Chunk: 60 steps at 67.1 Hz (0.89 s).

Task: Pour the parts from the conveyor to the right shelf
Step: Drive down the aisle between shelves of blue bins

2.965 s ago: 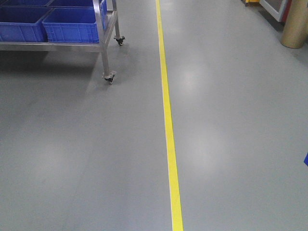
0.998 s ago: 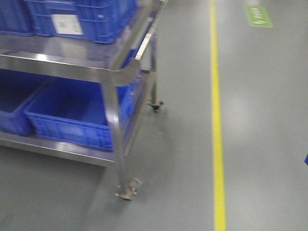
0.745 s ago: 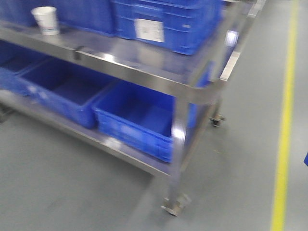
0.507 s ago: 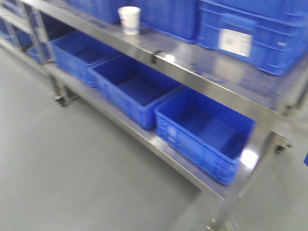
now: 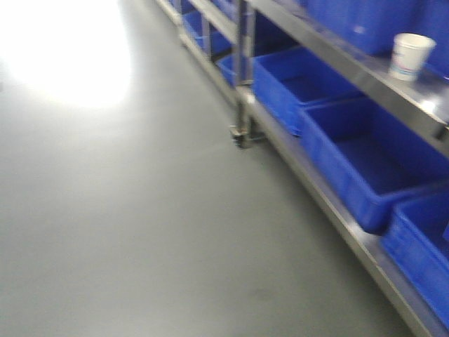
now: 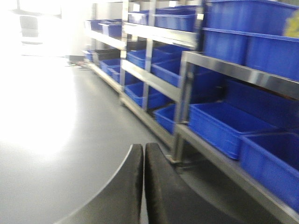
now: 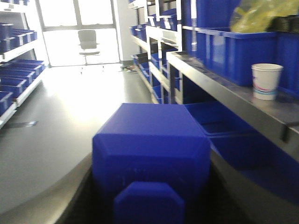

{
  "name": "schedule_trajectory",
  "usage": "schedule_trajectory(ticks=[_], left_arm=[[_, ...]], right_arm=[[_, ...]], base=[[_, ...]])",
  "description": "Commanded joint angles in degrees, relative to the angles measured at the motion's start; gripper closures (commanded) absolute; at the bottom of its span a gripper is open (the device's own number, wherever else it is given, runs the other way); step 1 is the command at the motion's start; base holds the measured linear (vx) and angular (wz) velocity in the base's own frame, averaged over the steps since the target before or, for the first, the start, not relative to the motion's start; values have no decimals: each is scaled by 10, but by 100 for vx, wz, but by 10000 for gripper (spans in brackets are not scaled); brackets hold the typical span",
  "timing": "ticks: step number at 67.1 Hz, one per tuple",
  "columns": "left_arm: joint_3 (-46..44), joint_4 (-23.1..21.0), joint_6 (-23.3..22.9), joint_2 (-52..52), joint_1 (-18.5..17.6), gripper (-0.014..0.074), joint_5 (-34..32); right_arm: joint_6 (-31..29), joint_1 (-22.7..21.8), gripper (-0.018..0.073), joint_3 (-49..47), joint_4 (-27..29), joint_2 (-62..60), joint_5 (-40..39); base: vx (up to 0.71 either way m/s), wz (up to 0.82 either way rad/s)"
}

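My right gripper (image 7: 150, 164) is shut on a bright blue part (image 7: 149, 135), a cube-like block with a stud facing the camera; its fingers (image 7: 77, 189) press on both sides. My left gripper (image 6: 143, 156) is shut with its two dark fingers touching and nothing between them. A stainless-steel shelf (image 5: 351, 67) with deep blue crates (image 5: 372, 165) runs along the right in the front view. The same rack (image 6: 219, 70) shows in the left wrist view, and its steel edge (image 7: 219, 88) in the right wrist view. The conveyor is out of view.
A white paper cup (image 5: 410, 56) stands on the shelf's upper level, the same cup (image 7: 266, 80) being near my right gripper. A caster leg (image 5: 242, 133) juts at floor level. Another rack of blue crates (image 7: 14, 79) lines the left; an office chair (image 7: 88, 42) stands by bright windows. Grey floor (image 5: 140, 210) stretches left.
The front view has swung left along the rack. The crates and paper cup have slid from the centre to the right edge, and the yellow floor line has left the view.
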Motion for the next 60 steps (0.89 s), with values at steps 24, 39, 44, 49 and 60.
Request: schedule_trajectory(ticks=[24, 39, 44, 49, 60], left_arm=[[13, -5, -3, -4, -2, 603, -43], [13, -5, -3, -4, -2, 603, -43], [13, -5, -3, -4, -2, 603, -43], [13, -5, -3, -4, -2, 603, -43], [13, -5, -3, -4, -2, 603, -43]], right_arm=[[-4, -2, 564, -16, -4, 8, -46], [-4, -2, 564, -16, -4, 8, -46], [-4, -2, 564, -16, -4, 8, -46], [-4, -2, 564, -16, -4, 8, -46], [-4, -2, 564, -16, -4, 8, -46]], base=[[9, 81], [15, 39], [21, 19], [26, 11], [34, -3]])
